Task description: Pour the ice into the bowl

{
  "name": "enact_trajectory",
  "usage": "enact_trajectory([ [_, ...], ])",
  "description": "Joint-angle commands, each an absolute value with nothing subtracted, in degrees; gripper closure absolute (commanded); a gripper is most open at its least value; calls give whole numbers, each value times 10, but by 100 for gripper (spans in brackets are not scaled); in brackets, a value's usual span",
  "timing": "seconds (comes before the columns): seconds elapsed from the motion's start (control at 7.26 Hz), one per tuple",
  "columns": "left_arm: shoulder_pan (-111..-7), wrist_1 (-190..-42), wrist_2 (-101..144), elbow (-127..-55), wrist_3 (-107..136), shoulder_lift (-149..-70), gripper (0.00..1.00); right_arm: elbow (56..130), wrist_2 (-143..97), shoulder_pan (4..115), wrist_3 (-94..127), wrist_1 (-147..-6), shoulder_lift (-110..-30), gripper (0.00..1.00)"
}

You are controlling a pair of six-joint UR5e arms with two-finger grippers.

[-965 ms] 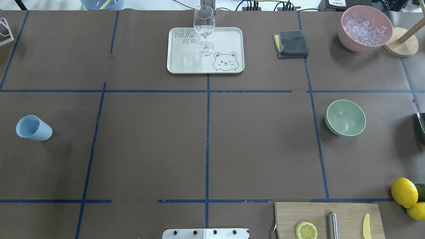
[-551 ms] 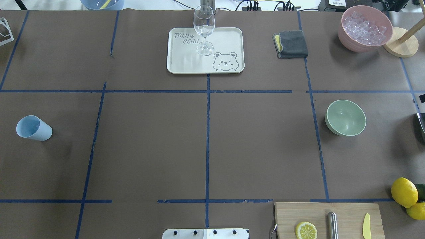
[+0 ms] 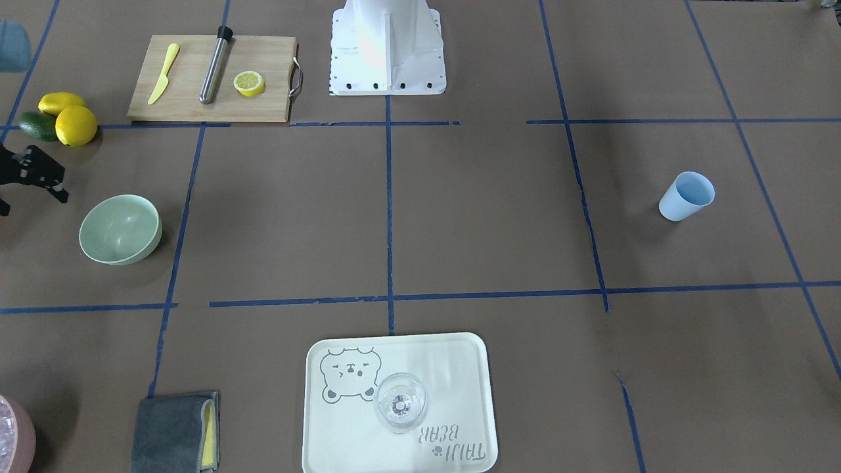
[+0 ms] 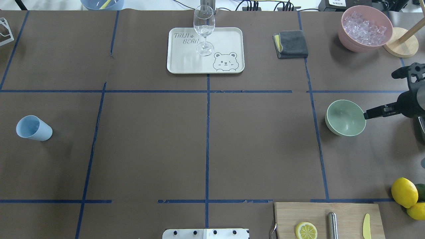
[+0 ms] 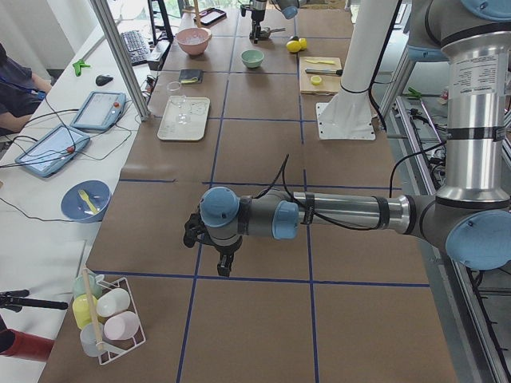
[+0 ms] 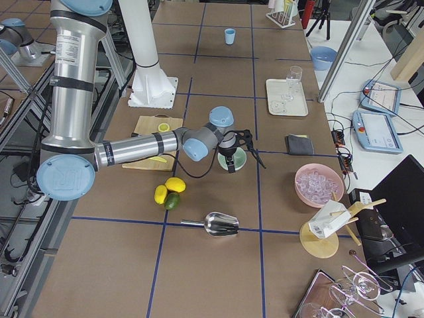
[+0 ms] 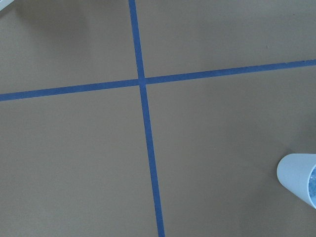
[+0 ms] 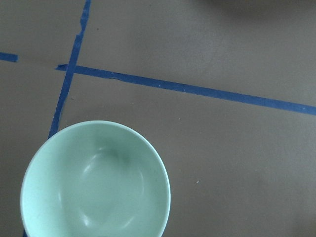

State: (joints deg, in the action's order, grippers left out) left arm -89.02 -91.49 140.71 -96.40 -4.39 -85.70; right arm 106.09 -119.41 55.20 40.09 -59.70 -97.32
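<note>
Likely the ice (image 7: 313, 187) pours as loose, slick, light cubes, so I would grip the stiff blue cup (image 4: 34, 128) holding it, around its mid-wall. It shows only as a glassy speckle inside that cup, mid-depth on the left of the table (image 4: 149, 142). The left gripper (image 5: 223, 263) is spread wide. Level with the cup on the right sits the pale mint bowl (image 4: 345, 118), glossy and empty; the right gripper (image 4: 379, 95) hangs by its right rim, spread wide. Farther back on the right, a pink container (image 4: 347, 41) holds other cubes.
</note>
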Motion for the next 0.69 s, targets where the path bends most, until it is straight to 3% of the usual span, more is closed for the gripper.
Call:
enact_trajectory([
  [0.0,-890,-915,1407,-967,-45,-857,0,1055,-1178,522,422,-594,-972,3],
  [0.55,-890,-927,1407,-967,-44,-857,0,996,-1180,522,425,-576,-926,12],
])
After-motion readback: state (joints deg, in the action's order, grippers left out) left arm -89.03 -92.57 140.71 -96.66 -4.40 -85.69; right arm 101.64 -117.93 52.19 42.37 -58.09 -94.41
